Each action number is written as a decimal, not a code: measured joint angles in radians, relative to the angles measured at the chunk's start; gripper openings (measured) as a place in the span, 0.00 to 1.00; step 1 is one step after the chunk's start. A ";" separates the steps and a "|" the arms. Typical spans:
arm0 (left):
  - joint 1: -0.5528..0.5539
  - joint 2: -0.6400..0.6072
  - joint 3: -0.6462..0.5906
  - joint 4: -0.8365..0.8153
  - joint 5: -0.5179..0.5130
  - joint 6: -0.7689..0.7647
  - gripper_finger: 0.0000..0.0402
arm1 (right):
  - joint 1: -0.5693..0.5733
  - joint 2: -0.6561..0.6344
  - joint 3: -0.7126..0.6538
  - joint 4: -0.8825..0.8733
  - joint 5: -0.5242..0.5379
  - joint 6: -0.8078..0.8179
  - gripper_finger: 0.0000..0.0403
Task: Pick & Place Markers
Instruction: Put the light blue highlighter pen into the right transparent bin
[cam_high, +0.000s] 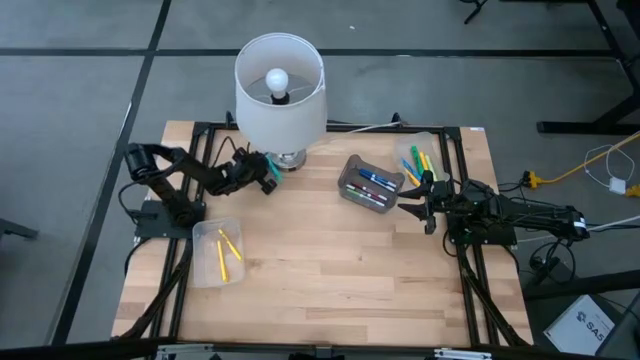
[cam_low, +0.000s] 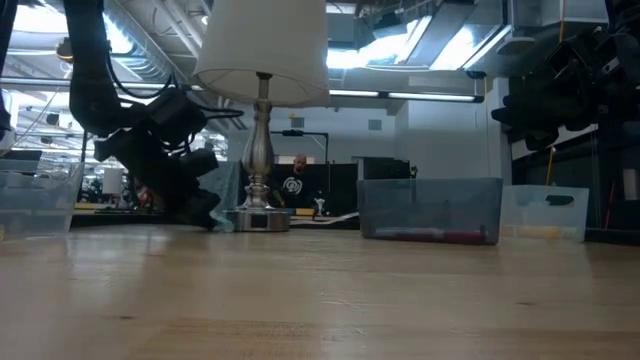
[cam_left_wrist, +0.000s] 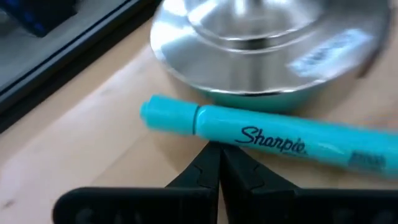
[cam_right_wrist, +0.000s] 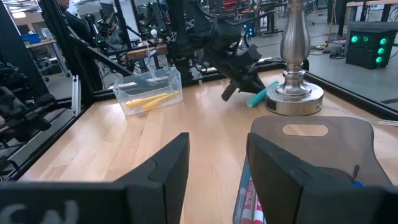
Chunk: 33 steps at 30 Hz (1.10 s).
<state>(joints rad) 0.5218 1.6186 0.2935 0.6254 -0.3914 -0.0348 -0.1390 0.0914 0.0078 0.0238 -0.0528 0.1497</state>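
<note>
Your left gripper, fingers pressed together and holding nothing, sits just behind the teal marker lying against the lamp base, likely to nudge it clear. Your right gripper waits open above the grey bin.

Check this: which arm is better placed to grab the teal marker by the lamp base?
Left. The left gripper, fingers shut, sits right at the teal marker beside the lamp base. The right gripper is open over the middle bin.
</note>
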 joint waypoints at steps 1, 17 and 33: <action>-0.016 0.000 0.000 0.000 -0.002 -0.009 0.00 | 0.000 0.000 0.000 0.000 0.000 0.000 0.40; -0.351 -0.034 -0.001 -0.001 0.142 -0.064 0.00 | 0.000 0.000 0.000 0.000 0.000 0.000 0.40; -0.320 -0.211 -0.001 -0.168 -0.362 -0.164 0.00 | 0.000 0.000 0.000 0.000 0.000 0.000 0.40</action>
<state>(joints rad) 0.2021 1.4077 0.2924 0.4576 -0.7534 -0.1986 -0.1388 0.0914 0.0078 0.0238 -0.0527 0.1497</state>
